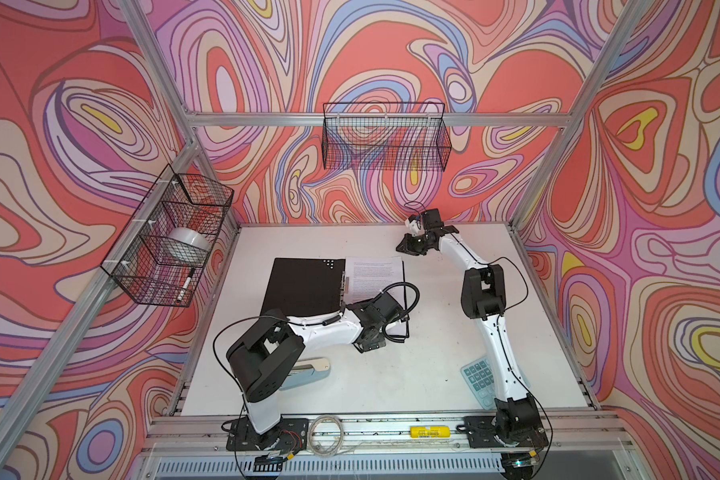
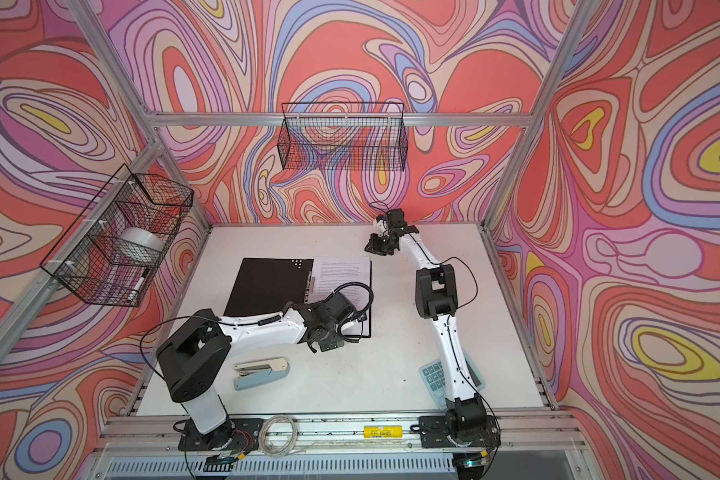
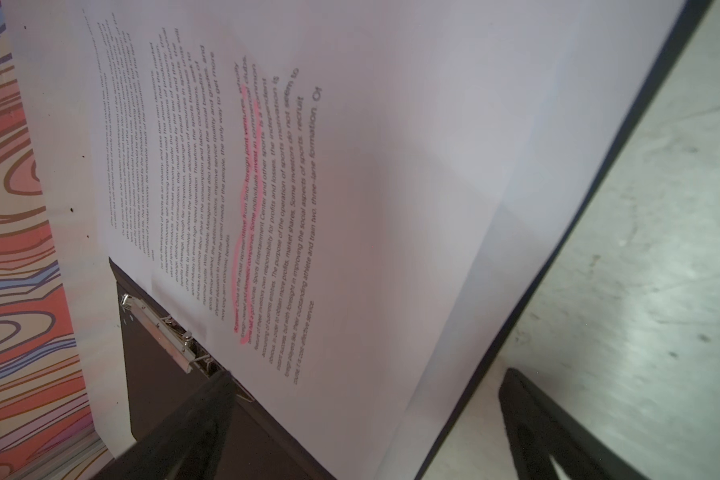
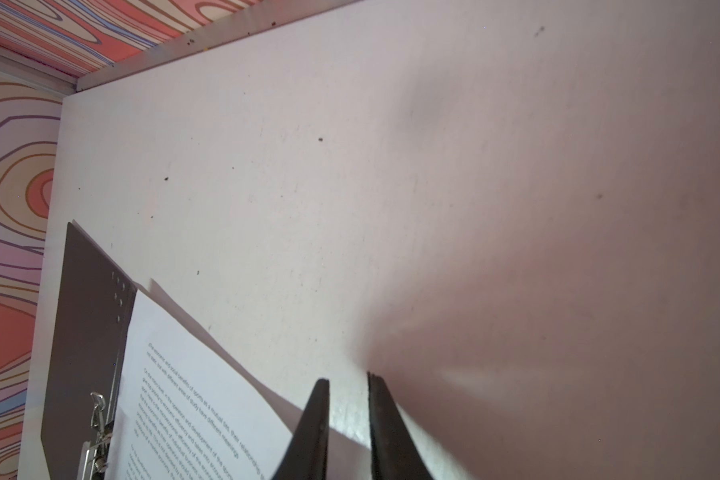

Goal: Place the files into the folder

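— On the middle of the table (image 1: 433, 332), the folder (image 1: 304, 286) is lying open and flat, black side up. Where are the files being shown?
— The files (image 1: 375, 274) are lying on the right half of the folder, just right of the metal clip (image 3: 159, 328). Their long side is running from near to far.
— How is the left gripper (image 3: 368, 372) being held?
— It is being held right above the near part of the files, fingers spread wide. Nothing is being pinched.
— And the right gripper (image 4: 348, 377)?
— It is being held past the far right corner of the files, above bare table. Its fingers are being held only a little apart, and nothing is being gripped.
— Which arm is nearer?
— The left one. The bare left half of the folder is lying to its left, so the closing is probably being left to that arm. Whether the sheets are being pressed by the clip cannot be told.
— Can any words be read?
— Small black print is being shown in the left wrist view. "Sino-foreign joint ventures" is being marked in pink, and "three-lane formation" can be read. No name is being shown on the folder.
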You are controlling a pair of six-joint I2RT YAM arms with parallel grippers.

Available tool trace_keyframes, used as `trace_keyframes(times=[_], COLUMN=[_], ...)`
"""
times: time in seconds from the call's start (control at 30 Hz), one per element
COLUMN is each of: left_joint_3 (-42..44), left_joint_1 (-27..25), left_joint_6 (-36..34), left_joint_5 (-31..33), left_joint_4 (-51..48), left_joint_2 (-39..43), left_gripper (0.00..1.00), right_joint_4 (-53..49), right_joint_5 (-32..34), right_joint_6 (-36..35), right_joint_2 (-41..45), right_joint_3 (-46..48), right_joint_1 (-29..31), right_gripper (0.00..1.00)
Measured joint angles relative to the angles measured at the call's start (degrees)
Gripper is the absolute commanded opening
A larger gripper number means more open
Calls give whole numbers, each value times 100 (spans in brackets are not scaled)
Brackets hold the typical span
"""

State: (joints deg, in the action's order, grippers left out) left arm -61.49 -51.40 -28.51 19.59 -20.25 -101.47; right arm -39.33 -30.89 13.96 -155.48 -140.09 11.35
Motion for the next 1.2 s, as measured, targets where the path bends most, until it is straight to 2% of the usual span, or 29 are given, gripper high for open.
trace_keyframes(times=[0.5, 1.03, 1.2], left_joint_3=[17, 55, 63], left_joint_1=[0, -7, -68], left_joint_6=[-44, -35, -17], left_joint_5=[85, 142, 15], left_joint_4=[190, 179, 17], left_joint_2=[-2, 13, 271], left_gripper=[100, 100, 100], right_joint_4=[-507, -708, -752], right_joint_5=[-22, 4, 2], right_joint_6=[-535, -686, -686], right_joint_2=[-4, 85, 118], right_joint_3=[-59, -13, -13], right_joint_1=[101, 101, 101], right_gripper=[5, 2, 1])
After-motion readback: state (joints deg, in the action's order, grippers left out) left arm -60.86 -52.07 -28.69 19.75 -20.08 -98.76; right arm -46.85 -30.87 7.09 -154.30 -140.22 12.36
